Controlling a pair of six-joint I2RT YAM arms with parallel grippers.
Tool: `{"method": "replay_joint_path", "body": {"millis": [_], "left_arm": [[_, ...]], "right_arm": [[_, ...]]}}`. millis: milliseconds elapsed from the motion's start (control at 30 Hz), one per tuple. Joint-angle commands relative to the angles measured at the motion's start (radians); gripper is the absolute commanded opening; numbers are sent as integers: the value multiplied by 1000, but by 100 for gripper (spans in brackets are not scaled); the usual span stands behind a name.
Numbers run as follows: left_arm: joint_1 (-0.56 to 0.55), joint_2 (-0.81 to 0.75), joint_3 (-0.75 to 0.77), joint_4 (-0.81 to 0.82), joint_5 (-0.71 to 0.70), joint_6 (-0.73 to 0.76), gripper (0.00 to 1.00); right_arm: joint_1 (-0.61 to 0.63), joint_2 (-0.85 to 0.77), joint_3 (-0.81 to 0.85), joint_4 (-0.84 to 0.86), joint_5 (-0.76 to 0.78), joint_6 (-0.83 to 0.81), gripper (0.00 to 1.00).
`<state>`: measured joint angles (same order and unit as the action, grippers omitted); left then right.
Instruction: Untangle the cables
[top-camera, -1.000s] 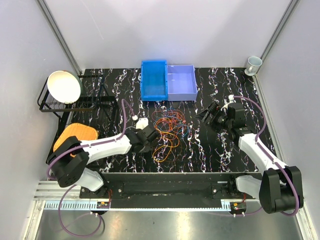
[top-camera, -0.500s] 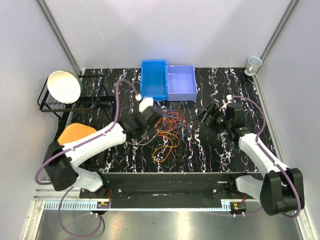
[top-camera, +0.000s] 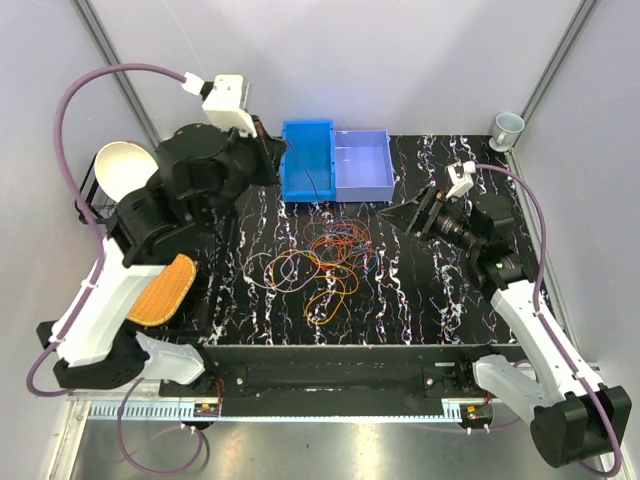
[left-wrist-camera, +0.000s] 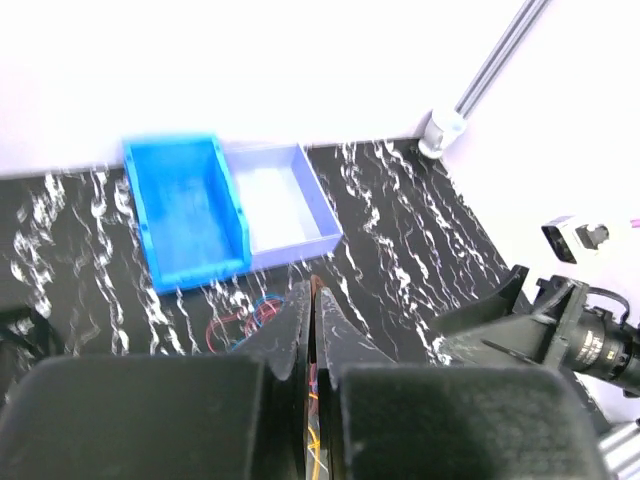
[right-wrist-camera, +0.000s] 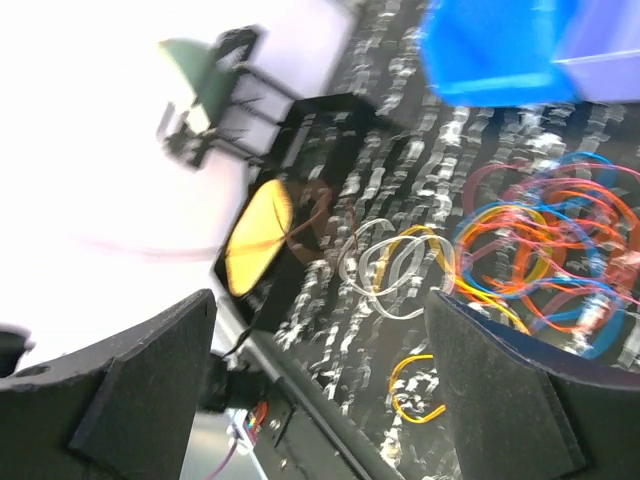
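While most cables (top-camera: 338, 250) sit knotted at worktop (top-camera: 420, 300) centre, few loops apart toward 9 o'clock, left pincer (left-wrist-camera: 312, 292) apparently clenches one strand aloft; right pincer (top-camera: 408, 220) gapes at 3 o'clock.

Cables (top-camera: 335, 262), blue bin (top-camera: 307, 160) on black table (top-camera: 420, 300)

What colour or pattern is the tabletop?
The tabletop is black with white marble-like streaks; the top external view shows it best.
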<state>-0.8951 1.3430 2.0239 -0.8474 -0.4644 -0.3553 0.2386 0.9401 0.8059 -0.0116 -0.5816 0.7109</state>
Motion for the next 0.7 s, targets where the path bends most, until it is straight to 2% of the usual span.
{"method": "replay_joint_path", "body": {"millis": [0,133,200,500,667], "left_arm": [[-4,-51,-158,141,21,163,0],[4,-120,-339,322,1,185,0],[8,-136,-393,346,4,170,0],[8,-153,-435,350,1,171,0],[9,-165,-449,355,3,170,0]], "right_arm": [[53,-30,10,133,-69,18,91],[106,-29,-16,148,-35,-16,90],[133,-12,-31,150,-20,-25,90],[223,129,-39,185,46,-19,88],[229,238,-16,167,123,99,89]]}}
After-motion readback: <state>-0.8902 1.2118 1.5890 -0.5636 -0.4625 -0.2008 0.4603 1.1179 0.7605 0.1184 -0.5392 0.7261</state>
